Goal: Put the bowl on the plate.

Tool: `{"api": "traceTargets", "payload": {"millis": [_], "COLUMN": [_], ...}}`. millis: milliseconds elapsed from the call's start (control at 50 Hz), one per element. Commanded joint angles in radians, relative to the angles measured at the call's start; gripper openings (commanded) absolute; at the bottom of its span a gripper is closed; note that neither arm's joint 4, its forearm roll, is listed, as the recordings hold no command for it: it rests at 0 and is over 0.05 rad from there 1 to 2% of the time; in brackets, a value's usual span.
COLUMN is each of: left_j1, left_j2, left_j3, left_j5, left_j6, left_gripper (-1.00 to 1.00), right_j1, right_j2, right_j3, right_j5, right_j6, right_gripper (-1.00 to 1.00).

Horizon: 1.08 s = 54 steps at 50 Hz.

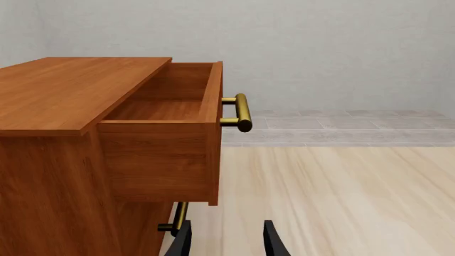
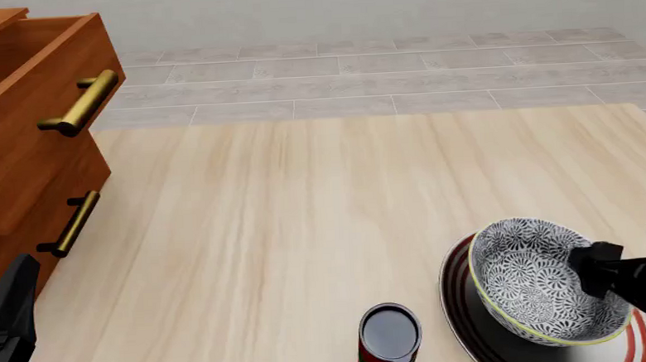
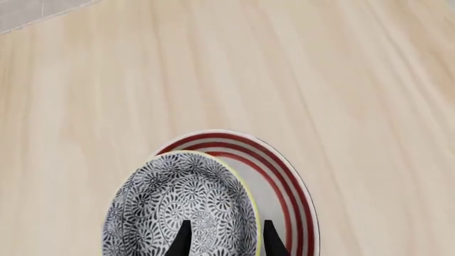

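The grey-and-white floral bowl [image 2: 533,282] with a yellowish rim sits tilted over the plate [image 2: 645,342], a white plate with red rings, at the near right of the table. In the right wrist view the bowl [image 3: 178,202] covers the plate's [image 3: 288,184] near half. My right gripper [image 3: 226,228] straddles the bowl's rim, one finger inside and one outside, with the fingers spread apart. In the front view the right gripper [image 2: 593,270] is at the bowl's right rim. My left gripper [image 1: 227,234] is open and holds nothing, beside the cabinet at the near left [image 2: 7,318].
A wooden cabinet [image 2: 21,122] stands at the far left with its top drawer [image 1: 167,106] pulled out and brass handles [image 2: 76,103]. A small red-and-green can [image 2: 389,337] with a dark top stands just left of the plate.
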Motion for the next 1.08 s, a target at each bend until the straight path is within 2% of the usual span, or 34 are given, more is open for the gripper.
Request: {"api": "traceTargets", "payload": {"millis": [20, 360, 600, 900, 1080], "left_j1": [0.0, 0.0, 0.0, 0.0, 0.0], "left_j2": [0.0, 0.0, 0.0, 0.0, 0.0], "left_j3": [0.0, 0.0, 0.0, 0.0, 0.0], "left_j5": [0.0, 0.0, 0.0, 0.0, 0.0], "left_j6": [0.0, 0.0, 0.0, 0.0, 0.0], "left_gripper": [1.0, 1.0, 1.0, 1.0, 1.0], "right_j1": [-0.014, -0.01, -0.04, -0.007, 0.01], "right_j2": [-0.05, -0.128, -0.148, -0.148, -0.127], "right_j3": [-0.074, -0.204, -0.348, -0.485, -0.557], "right_j5": [0.084, 0.221, 0.308, 0.368, 0.371], "right_j6": [-0.026, -0.055, -0.117, -0.12, -0.121], "right_gripper": [1.0, 1.0, 1.0, 1.0, 1.0]}}
